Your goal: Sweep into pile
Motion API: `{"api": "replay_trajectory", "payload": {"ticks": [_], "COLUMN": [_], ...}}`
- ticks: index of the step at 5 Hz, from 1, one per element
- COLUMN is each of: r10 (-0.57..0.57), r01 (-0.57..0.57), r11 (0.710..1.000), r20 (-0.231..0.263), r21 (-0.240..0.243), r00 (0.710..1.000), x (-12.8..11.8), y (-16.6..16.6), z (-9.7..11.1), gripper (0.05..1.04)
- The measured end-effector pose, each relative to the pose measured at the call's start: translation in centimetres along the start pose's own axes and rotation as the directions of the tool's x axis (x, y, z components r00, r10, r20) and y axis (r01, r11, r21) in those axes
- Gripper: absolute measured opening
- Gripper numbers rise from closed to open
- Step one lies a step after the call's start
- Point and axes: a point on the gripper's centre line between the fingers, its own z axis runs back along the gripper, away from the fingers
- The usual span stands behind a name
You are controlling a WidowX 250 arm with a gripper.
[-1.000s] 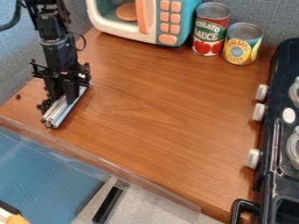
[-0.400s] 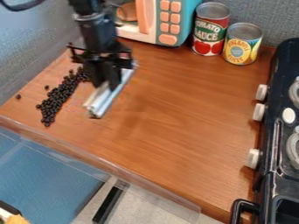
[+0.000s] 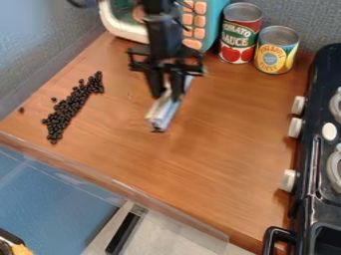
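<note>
The black gripper hangs over the middle-left of the wooden table, shut on a silver metal bar that slants from upper right to lower left. Small dark beads lie left of it in an elongated band, running from upper right to lower left. A few loose beads sit just off the band, one of them out by the table's left side. A gap of bare wood separates the bar from the beads.
A toy microwave stands at the back, beside a tomato can and a pineapple can. The toy stove lines the right side. A clear plastic strip edges the table's front.
The gripper has moved right with the bar, away from the beads. The band of beads, mostly hidden behind the gripper and bar at first, has come into sight.
</note>
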Motion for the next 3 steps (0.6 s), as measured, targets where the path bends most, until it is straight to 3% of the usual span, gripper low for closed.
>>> {"api": "replay_trajectory", "payload": {"ticks": [1, 2, 3], "r10": [0.025, 0.047, 0.053], "r01": [-0.024, -0.042, -0.048], "r11": [0.999, 0.997, 0.997], "r20": [-0.042, -0.081, -0.079], "r21": [0.031, 0.060, 0.064], "r00": [0.999, 0.996, 0.995], "x": [1.3, 1.7, 1.8], "y": [-0.9, -0.9, -1.1], "z": [-2.4, -4.2, -4.3], "gripper": [0.338, 0.399, 0.706]}}
